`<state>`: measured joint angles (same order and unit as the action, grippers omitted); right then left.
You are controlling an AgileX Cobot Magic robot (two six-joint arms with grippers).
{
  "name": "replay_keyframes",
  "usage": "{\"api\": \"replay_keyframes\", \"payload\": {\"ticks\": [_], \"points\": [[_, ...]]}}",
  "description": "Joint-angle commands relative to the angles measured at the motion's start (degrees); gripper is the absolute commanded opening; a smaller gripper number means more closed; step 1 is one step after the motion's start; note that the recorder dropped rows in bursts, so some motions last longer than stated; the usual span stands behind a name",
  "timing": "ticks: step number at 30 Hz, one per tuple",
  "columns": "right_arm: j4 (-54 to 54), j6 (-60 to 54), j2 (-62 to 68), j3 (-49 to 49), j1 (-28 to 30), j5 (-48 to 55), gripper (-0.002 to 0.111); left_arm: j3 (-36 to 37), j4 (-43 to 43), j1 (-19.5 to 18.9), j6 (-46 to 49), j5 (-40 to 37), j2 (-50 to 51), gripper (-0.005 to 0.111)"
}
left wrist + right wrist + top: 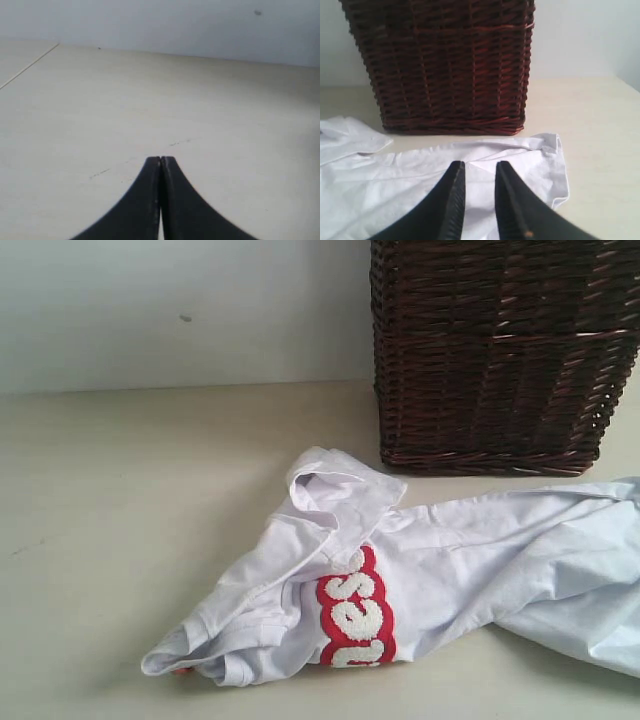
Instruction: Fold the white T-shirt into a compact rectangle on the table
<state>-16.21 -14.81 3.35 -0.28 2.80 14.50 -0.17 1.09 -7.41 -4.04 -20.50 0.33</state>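
Note:
The white T-shirt lies crumpled across the table, its red-outlined fuzzy lettering bunched near the front. No gripper shows in the exterior view. In the right wrist view my right gripper hovers open over the shirt's hem end, with white cloth seen through the gap between its black fingers; I cannot tell whether they touch it. My left gripper is shut, with nothing in it, above bare table; no shirt shows in that view.
A dark brown wicker basket stands at the back right, just behind the shirt, and fills the back of the right wrist view. A pale wall rises behind the table.

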Motion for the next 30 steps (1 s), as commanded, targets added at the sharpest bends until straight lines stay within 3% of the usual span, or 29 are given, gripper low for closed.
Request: {"api": "replay_keyframes", "payload": {"ticks": [1,4,10,21,24,28,29,30], "points": [[5.6,1.0,0.5,0.3,-0.8,0.3,0.023,0.2,0.1,0.0,-0.3,0.5,-0.3,0.0],[4.1,1.0,0.5,0.3,-0.8,0.5,0.023,0.2,0.1,0.0,-0.3,0.5,-0.3,0.0],[-9.6,1.0,0.5,0.3,-0.8,1.2,0.023,0.2,0.1,0.0,-0.3,0.5,-0.3,0.0],[-9.7,1.3,0.5,0.3,-0.8,1.2,0.023,0.2,0.1,0.0,-0.3,1.0,0.3,0.0],[-9.7,1.3,0.5,0.3,-0.8,1.2,0.023,-5.1,9.1,-0.2,0.2,2.4,20.2,0.0],[-9.7,1.3,0.5,0.3,-0.8,1.2,0.023,-16.1,8.3,0.2,3.4,3.0,44.3,0.0],[-9.7,1.3,0.5,0.3,-0.8,1.2,0.023,-21.1,7.9,0.8,9.8,3.1,53.2,0.0],[-9.7,1.3,0.5,0.3,-0.8,1.2,0.023,-22.9,7.7,1.2,13.4,3.1,56.0,0.0]]}}
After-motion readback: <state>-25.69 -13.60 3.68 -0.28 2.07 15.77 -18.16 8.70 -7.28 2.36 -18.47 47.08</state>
